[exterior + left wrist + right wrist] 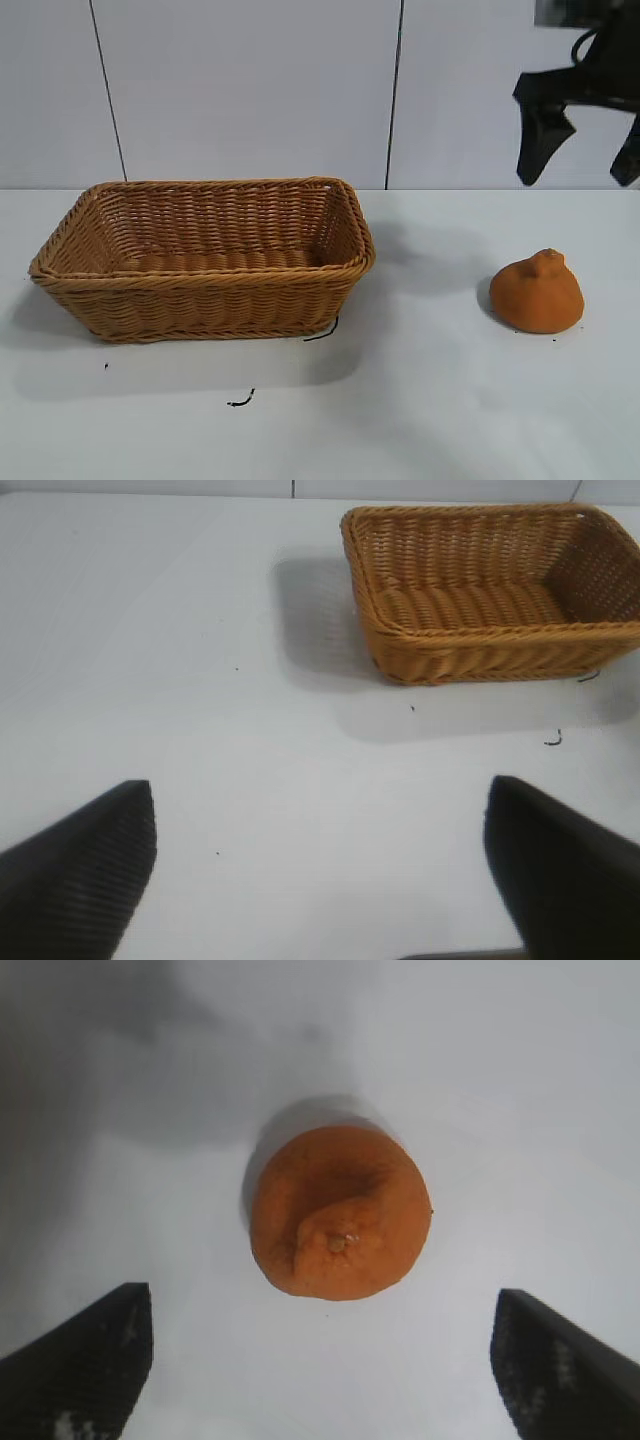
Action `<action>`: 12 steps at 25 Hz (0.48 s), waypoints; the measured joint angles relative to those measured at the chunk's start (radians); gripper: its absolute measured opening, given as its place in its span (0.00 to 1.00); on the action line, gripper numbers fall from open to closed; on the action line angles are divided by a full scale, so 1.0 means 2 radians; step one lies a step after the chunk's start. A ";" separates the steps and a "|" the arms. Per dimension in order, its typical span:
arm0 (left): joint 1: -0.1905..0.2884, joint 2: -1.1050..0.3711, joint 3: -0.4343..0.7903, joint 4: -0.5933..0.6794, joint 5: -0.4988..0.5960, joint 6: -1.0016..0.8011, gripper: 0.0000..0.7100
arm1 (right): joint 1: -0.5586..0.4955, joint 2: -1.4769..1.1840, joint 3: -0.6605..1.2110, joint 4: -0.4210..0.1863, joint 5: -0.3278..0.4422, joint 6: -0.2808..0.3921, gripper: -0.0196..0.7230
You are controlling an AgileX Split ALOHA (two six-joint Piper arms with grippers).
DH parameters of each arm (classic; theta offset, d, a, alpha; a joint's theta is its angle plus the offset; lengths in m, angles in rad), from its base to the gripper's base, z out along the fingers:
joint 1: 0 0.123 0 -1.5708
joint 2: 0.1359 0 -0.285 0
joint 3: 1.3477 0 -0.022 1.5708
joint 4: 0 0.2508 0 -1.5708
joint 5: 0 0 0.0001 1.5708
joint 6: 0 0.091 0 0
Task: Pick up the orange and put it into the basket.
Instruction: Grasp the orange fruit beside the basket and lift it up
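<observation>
Hovering wide open and empty, right gripper (580, 150) sits above the orange (537, 293) near the desk's right edge. Descend straight, straddle the dome below its neck. Basket (205, 258) sits mid-left. Left gripper (320, 880) open, idle.

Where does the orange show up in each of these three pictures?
Exterior view: the orange sits on the white table, to the right of the basket and apart from it.
Left wrist view: not in it; only the basket and table show.
Right wrist view: the orange is at the middle, neck up, beyond the open right gripper.
Shared landmark: the white table.
</observation>
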 joint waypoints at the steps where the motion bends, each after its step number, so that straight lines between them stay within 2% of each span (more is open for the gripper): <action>1: 0.000 0.000 0.000 0.000 0.000 0.000 0.90 | 0.000 0.008 0.000 0.000 -0.002 0.002 0.91; 6: 0.000 0.000 0.000 0.000 0.000 0.000 0.90 | 0.000 0.038 0.000 -0.001 -0.020 0.011 0.91; 8: 0.000 0.000 0.000 0.000 0.000 0.000 0.90 | 0.000 0.043 0.000 -0.002 -0.024 0.015 0.88; 10: 0.000 0.000 0.000 0.000 0.000 0.000 0.90 | 0.000 0.045 0.000 -0.002 -0.025 0.016 0.77; 12: 0.000 0.000 0.000 0.000 -0.001 0.000 0.90 | 0.000 0.045 0.000 -0.003 -0.025 0.016 0.54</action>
